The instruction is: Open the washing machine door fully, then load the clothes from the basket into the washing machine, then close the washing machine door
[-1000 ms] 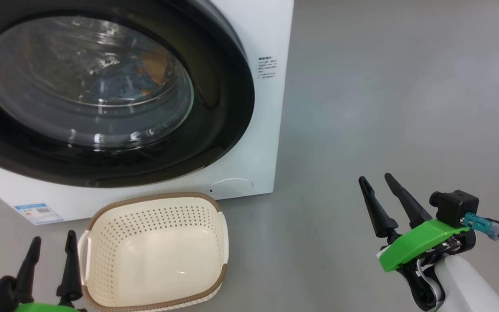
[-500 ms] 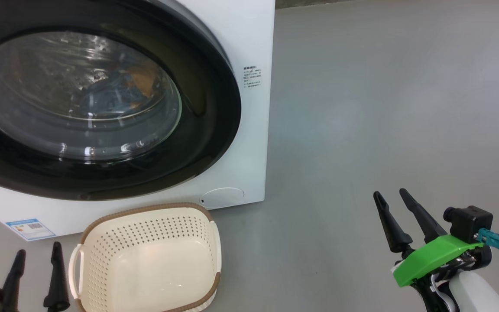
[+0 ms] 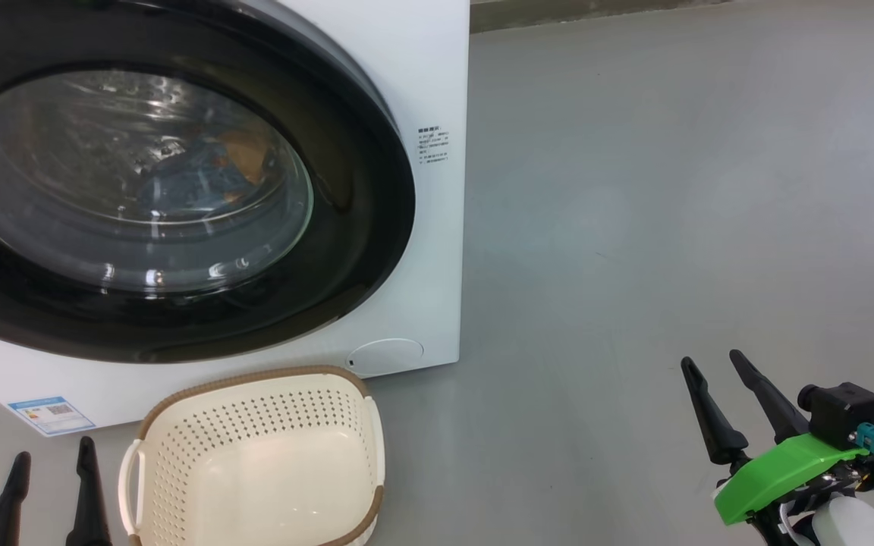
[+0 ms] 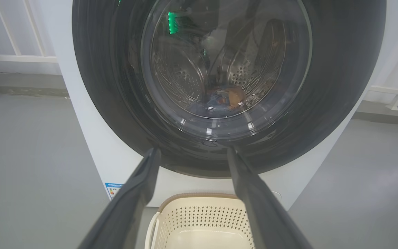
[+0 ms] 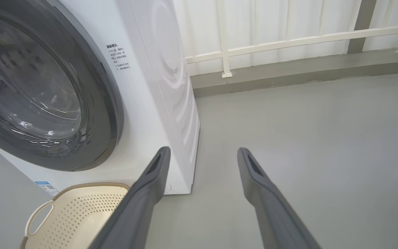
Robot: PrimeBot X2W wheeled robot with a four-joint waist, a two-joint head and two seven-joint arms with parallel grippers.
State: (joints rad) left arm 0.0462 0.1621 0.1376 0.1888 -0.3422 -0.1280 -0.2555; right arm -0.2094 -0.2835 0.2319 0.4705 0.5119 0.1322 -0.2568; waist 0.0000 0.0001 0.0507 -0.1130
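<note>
sitting shut, the washing machine door (image 3: 361, 227) shows clothes (image 3: 202, 171) behind it.

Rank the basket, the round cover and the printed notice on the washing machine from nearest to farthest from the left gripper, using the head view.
1. The basket, on the floor just to the right of the left gripper.
2. The round cover, low on the washing machine front, beyond the basket.
3. The printed notice, high near the front's right edge.

— What runs off the head view?
— The washing machine door (image 3: 365, 189) at the left and top edges, the basket (image 3: 255, 413) at the bottom edge.
— The clothes (image 3: 202, 171)?
— Blurred through the door; separate garments can't be told.
</note>
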